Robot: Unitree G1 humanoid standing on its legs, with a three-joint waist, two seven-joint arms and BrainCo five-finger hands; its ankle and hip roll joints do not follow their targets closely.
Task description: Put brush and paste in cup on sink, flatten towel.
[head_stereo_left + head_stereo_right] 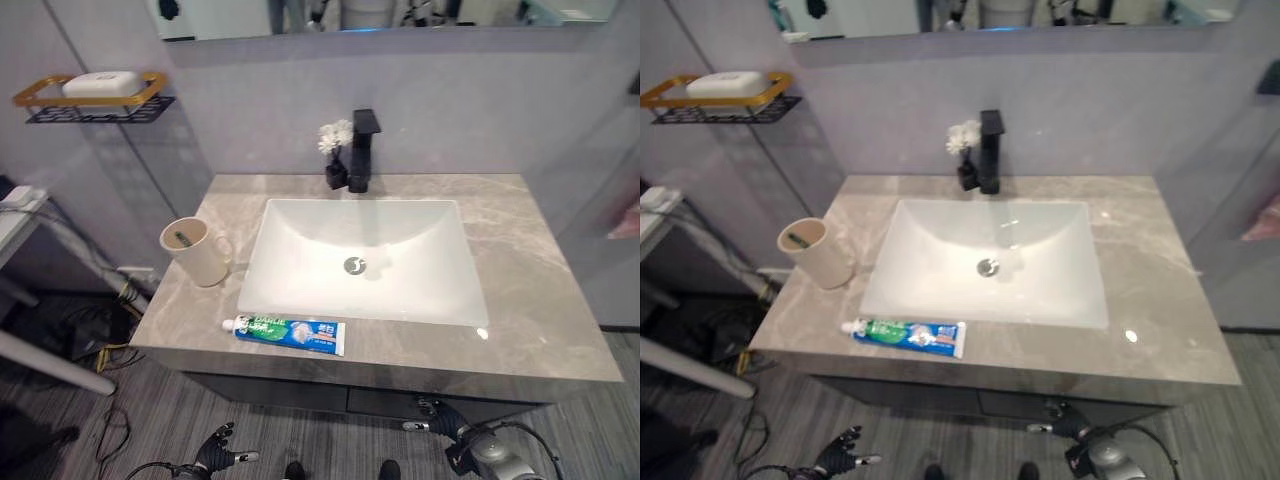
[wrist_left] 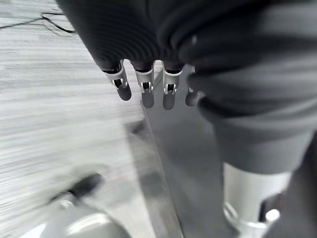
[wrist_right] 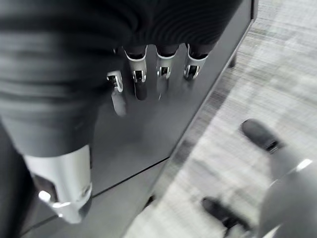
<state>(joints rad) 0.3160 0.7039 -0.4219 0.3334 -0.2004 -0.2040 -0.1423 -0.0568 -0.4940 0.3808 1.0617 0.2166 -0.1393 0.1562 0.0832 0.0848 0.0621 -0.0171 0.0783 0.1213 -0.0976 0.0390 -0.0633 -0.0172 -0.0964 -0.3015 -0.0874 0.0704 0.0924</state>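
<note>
You are looking down at a grey marble-patterned desk [image 1: 540,290] set against a pale grey wall, with a white rectangular sink [image 1: 365,262] sunk into its middle. A black faucet [image 1: 364,150] is standing at the back edge of the sink, and a small dark vase of white flowers [image 1: 335,150] is sitting just beside it on the robot's left. On the wall to the left, a gold-and-black wire shelf [image 1: 95,103] is carrying a white soap bar [image 1: 103,84].

The cream cup [image 1: 196,251] is standing upright on the desk to the left of the sink, its handle turned toward the basin. Something green is showing inside its mouth; you cannot tell for sure that it is the brush. The paste [image 1: 290,333], a blue and green tube, is lying flat along the front edge of the desk, just ahead of the sink's front left corner and near the cup, its white cap pointing left.

Both hands are hanging low, below the front edge of the desk. Your left hand [image 2: 143,84] is hovering over the grey wood-grain floor [image 2: 54,114] with fingers straight and relaxed, holding nothing. Your right hand [image 3: 148,74] is likewise loose and empty, fingers extended beside the dark cabinet front [image 3: 148,144].
</note>
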